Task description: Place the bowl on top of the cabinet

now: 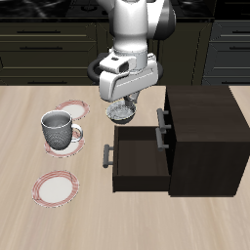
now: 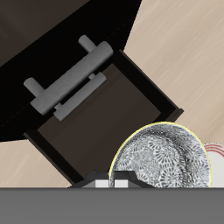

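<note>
Jaws: closed on the rim of the bowl [image 2: 163,163], as judged from the wrist view, where the finger bases sit right at the bowl's edge; the fingertips themselves are hidden
Gripper: the gripper [image 1: 123,104] is seen in the exterior view above the table, with the bowl [image 1: 122,114] hanging just beneath it, clear of the tabletop
Bowl: a small round bowl with a grey speckled inside and a pale yellowish rim; it is carried level, or nearly so
Step in hand: the carry is judged to be under way; the bowl is lifted but not yet over the cabinet top
Cabinet: the dark brown cabinet [image 1: 200,137] stands beside the gripper, its flat top bare; the bowl is held beside it below the height of that top
Open drawer: the open drawer [image 1: 142,156] is pulled out toward the gripper, with its grey bar handle [image 2: 68,77] seen in the exterior view; the bowl hangs near its back corner
Next move: a further rise and a sideways travel over the cabinet top are called for, then a gentle lowering and release
In the way: the cabinet's upper edge and the upper handle [image 1: 162,125] could be struck if the bowl is moved across too low
Others around: a grey-white mug [image 1: 59,128] on a red-rimmed plate [image 1: 75,141], a second plate [image 1: 71,108] farther back and a third plate [image 1: 55,187] nearer the front edge, all well apart from the path
</note>
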Controlling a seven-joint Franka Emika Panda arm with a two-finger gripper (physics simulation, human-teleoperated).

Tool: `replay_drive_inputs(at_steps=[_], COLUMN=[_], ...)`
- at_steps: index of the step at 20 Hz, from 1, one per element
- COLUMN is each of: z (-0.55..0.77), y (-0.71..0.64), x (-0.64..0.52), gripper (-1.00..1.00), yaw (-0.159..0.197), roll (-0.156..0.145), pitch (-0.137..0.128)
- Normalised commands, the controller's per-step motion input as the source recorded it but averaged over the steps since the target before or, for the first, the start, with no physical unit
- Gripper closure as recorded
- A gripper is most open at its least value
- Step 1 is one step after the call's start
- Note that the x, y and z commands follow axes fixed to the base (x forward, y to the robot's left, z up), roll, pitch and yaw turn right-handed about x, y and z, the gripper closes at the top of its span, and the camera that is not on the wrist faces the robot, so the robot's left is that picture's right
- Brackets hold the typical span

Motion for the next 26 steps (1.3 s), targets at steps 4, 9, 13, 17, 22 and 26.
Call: replay_drive_inputs(at_steps=[4,9,13,17,22,26], z=[0.43,0.41,0.4,0.32,0.47,0.32], y=[0.11,0.19,0.04,0.04,0.04,0.07], x=[-0.11,-0.16,-0.1,-0.14,-0.12,-0.04], gripper=[1.0,1.0,1.0,1.0,1.0,1.0], yaw=[-0.294,-0.241,-0.232,-0.118,-0.087,-0.02], roll=[0.038,0.04,-0.022,0.025,0.008,-0.014], pitch=[0.029,0.039,0.025,0.011,-0.024,-0.041])
